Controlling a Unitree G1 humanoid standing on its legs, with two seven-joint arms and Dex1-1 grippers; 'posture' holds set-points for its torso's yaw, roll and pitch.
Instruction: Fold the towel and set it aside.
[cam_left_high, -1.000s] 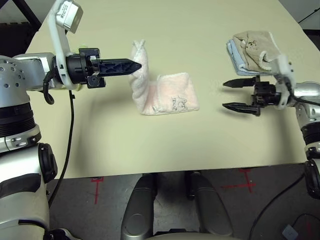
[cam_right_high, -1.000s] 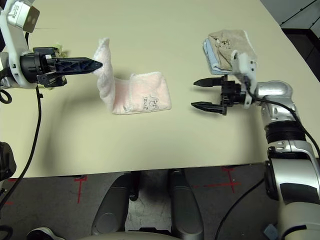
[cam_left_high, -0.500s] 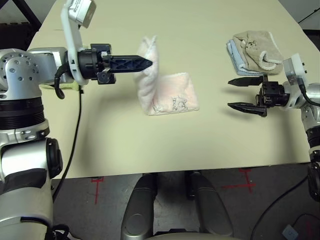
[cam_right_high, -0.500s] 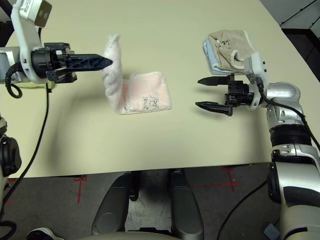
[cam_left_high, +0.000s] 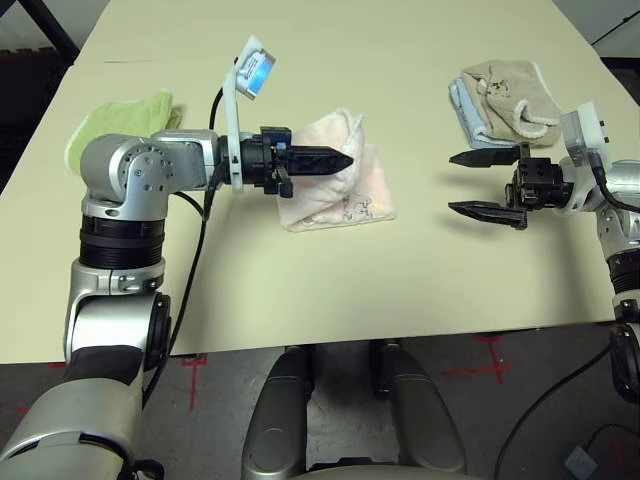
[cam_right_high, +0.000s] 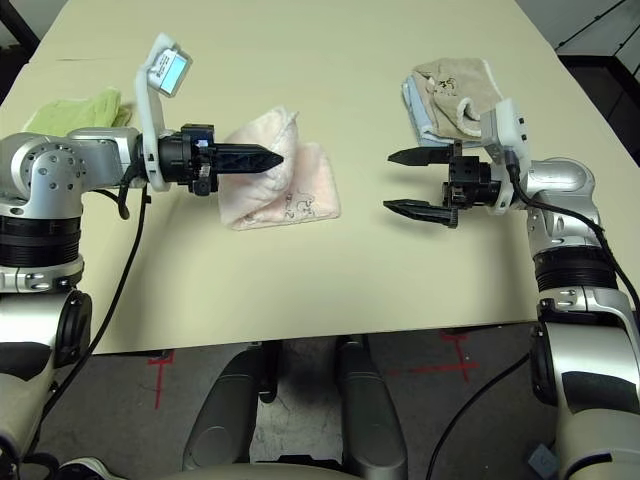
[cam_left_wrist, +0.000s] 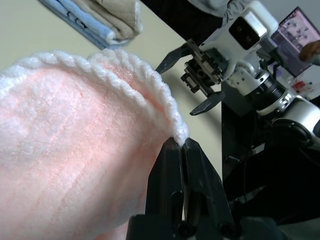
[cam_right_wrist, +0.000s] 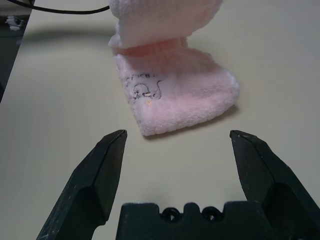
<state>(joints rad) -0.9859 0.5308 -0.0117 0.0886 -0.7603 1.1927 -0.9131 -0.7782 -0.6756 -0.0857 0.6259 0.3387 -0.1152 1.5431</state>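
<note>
Partly folded pink towel (cam_left_high: 345, 185)

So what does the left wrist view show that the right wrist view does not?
Left wrist view: the left pincer shut on the pink towel's white edge, the right pincer open beyond it, and the folded beige and blue towels. Right wrist view: the towel's printed drawing and the lower layer lying flat. Both: the pink towel and the table.

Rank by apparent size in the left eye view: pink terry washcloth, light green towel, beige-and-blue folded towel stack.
1. Pink terry washcloth, largest.
2. Beige-and-blue folded towel stack.
3. Light green towel, partly hidden by the left arm, so its rank is unsure.
</note>
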